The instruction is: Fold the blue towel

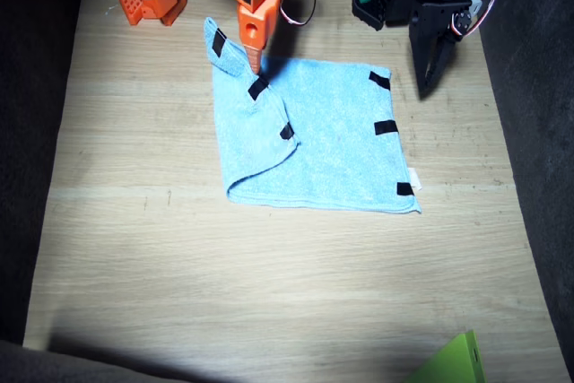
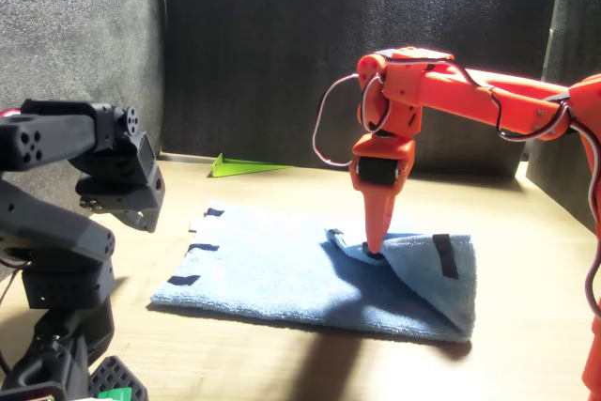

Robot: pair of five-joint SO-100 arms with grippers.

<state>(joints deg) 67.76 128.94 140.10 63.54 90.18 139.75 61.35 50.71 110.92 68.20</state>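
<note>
Right tool [image 1: 255, 65], orange: I read its jaws as closed down on a pinch of the blue towel [image 1: 332, 141], tip pointing straight down at the upper centre of the fixed view; in the front view the same tool [image 2: 375, 249] meets the cloth at a raised fold right of centre. Right arm [image 2: 470, 100]: reaches in level from the right edge of the front view, then bends at the wrist so the tool hangs vertical. Left tool [image 1: 430, 65], black: tapers to a point aimed downward near the upper right of the fixed view, off the towel's corner and not touching it; I cannot tell how far it is open. Left arm [image 2: 66, 194]: folded up at the left edge of the front view, well clear of the cloth. Blue towel: lies on the bench [image 1: 269, 293] in the upper middle of the fixed view, its left part lifted and turned over onto itself in a diagonal flap, the rest flat. Black tape strips [image 1: 386, 126] run down its right edge, others sit on the folded flap. A small white tag [image 1: 414, 178] shows at the right edge; no writing legible. Green flat piece [image 1: 453, 363]: bottom right of the fixed view, well apart from the towel.
</note>
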